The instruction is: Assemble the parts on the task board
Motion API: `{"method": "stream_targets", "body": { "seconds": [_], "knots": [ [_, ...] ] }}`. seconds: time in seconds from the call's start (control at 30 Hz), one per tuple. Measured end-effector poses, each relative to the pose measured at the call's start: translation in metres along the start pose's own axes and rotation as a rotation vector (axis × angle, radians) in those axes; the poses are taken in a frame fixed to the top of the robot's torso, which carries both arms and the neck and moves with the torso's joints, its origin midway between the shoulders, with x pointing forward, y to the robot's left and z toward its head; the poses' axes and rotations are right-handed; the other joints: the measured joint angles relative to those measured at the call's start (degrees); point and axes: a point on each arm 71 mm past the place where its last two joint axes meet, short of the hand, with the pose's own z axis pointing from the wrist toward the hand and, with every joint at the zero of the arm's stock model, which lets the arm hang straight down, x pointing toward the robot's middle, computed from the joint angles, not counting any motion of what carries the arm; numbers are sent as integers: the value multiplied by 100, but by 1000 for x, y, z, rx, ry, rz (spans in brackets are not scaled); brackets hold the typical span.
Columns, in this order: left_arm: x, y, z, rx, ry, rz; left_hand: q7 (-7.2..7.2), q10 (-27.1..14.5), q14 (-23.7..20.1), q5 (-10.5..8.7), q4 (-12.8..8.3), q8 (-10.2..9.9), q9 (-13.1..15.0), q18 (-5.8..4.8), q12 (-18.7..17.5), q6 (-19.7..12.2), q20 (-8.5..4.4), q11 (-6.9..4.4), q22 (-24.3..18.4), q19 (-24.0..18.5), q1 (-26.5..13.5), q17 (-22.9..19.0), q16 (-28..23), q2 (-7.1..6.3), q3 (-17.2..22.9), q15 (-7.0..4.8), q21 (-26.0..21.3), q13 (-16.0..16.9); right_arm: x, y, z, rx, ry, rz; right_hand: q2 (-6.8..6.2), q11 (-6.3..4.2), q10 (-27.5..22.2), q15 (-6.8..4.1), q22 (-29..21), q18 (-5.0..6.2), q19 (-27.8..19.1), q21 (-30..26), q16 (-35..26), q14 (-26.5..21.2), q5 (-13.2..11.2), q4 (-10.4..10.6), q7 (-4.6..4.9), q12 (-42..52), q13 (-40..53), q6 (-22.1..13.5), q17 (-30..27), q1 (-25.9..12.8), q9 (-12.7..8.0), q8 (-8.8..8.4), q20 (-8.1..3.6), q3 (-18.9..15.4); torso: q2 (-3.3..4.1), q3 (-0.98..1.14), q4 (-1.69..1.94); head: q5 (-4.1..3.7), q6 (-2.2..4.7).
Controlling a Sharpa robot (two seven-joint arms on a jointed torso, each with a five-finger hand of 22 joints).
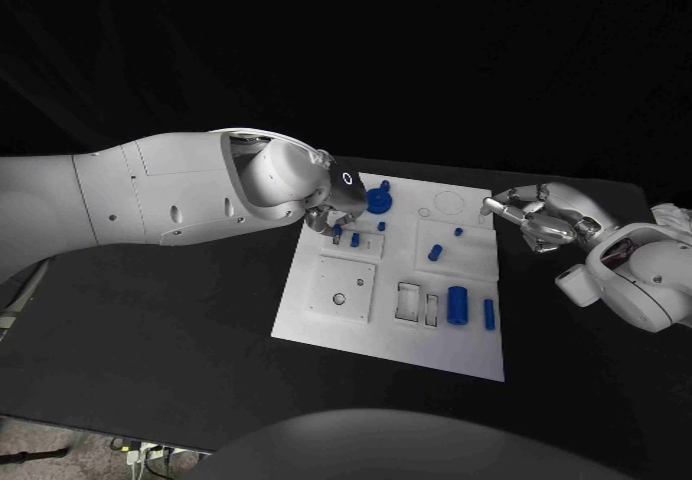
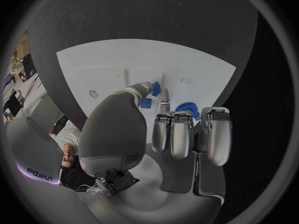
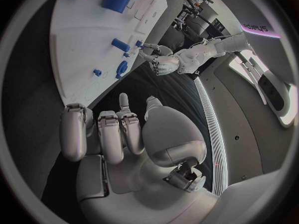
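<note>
Nearest the head camera, at the white task board's (image 1: 325,320) six o'clock edge, bare plate runs up to a square inset plate (image 1: 346,287) with a small hole. At about four o'clock on the board a large blue cylinder (image 1: 457,304) lies beside a slim blue bar (image 1: 489,314), with two narrow slots (image 1: 418,303) next to them. Toward the middle sits a short blue peg (image 1: 434,253), and a tiny blue piece (image 1: 459,232) lies just beyond it. At the board's eleven o'clock a blue gear-like part (image 1: 378,199) stands near the far edge.

Over that same ten to eleven o'clock corner the left hand (image 1: 330,217) reaches down from its white arm, its thumb and a finger pinching a small blue part (image 2: 155,88) above the board; another small blue peg (image 1: 355,240) stands just beside the fingertips. In the left wrist view the other fingers (image 2: 172,139) hang curled, clear of the board.

At three o'clock, off the board and above the black worktop (image 1: 159,340), the right hand (image 1: 531,220) hovers with nothing in it, fingers loosely bent and apart.
</note>
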Motion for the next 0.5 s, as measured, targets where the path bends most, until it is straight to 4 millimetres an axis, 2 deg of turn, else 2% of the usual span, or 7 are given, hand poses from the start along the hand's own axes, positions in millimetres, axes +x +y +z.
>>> {"method": "stream_targets", "body": {
  "seconds": [0.33, 0.5],
  "knots": [
    [1, -1, 1, 2, 1, -2, -1, 0, 0, 40, -103, 38, 174, 0, 0, 85, 0, 0, 0, 0, 106, 0, 0, 105, 135, 0, 0, 0, 1, 0, 0, 4, 3, 0, -5, 0, 0, 0, -1, 0, -22, 0, 0, 0, 23, -16, 0, 0, 0, 0, -1, 51, 0, 0, 22, -16, 1, 1, 3, -4, 0],
    [2, -1, 1, 1, 1, -5, -1, 0, 0, 40, -103, 62, 207, 0, 0, 125, 0, 0, -1, 0, 104, -1, 0, 107, 135, 0, 0, 0, 1, -1, 0, 6, 5, 1, -11, 0, 0, 0, -1, 0, -22, 0, 0, 0, 44, -16, 0, 0, 0, 0, -1, 105, -5, 0, 22, -16, 2, 1, 3, -4, 0]
  ]
}}
